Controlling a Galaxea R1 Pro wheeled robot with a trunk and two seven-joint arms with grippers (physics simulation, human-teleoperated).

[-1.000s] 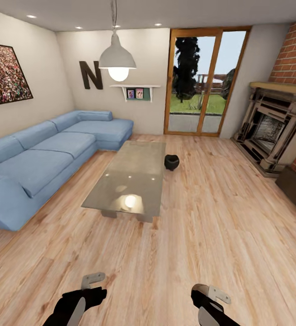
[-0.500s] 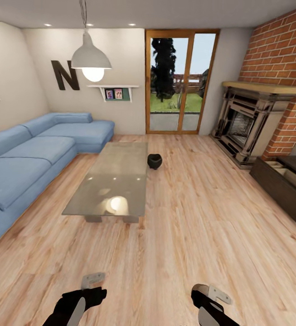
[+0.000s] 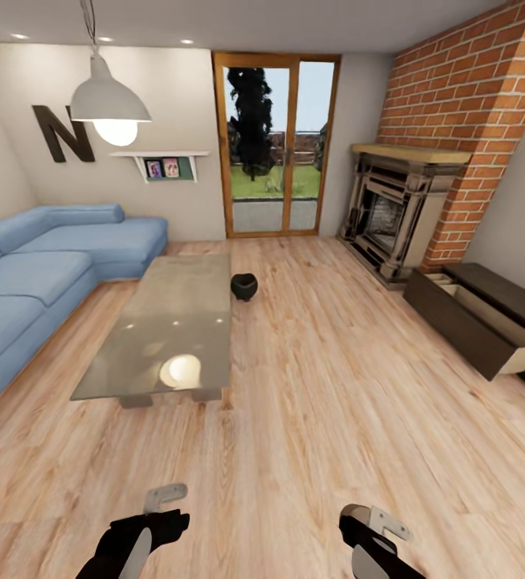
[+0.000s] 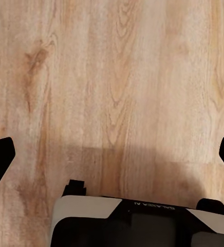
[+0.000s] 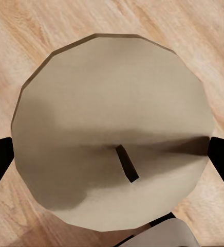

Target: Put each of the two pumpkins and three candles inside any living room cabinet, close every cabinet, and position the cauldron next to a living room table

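A beige candle (image 5: 112,103) with a short dark wick sits between the two black fingers of my right gripper (image 5: 112,159), which is shut on it above the plank floor. My left gripper (image 4: 112,159) is open, its fingers wide apart over bare floor. In the head view the black cauldron (image 3: 244,286) stands on the floor right beside the far right edge of the grey table (image 3: 166,322). The dark-brown cabinet (image 3: 455,318) runs along the right wall, with a drawer pulled out and its pale inside showing. The pumpkins are out of view.
A blue corner sofa (image 3: 37,273) lines the left side. The brick fireplace (image 3: 391,213) stands at the back right and the glass doors (image 3: 274,173) at the back. A pendant lamp (image 3: 108,104) hangs over the table. Open plank floor lies between me and the cabinet.
The camera has turned to the right, so the room slid left in the picture and the cabinet with its open drawer came further into view. Both arms hold the same pose.
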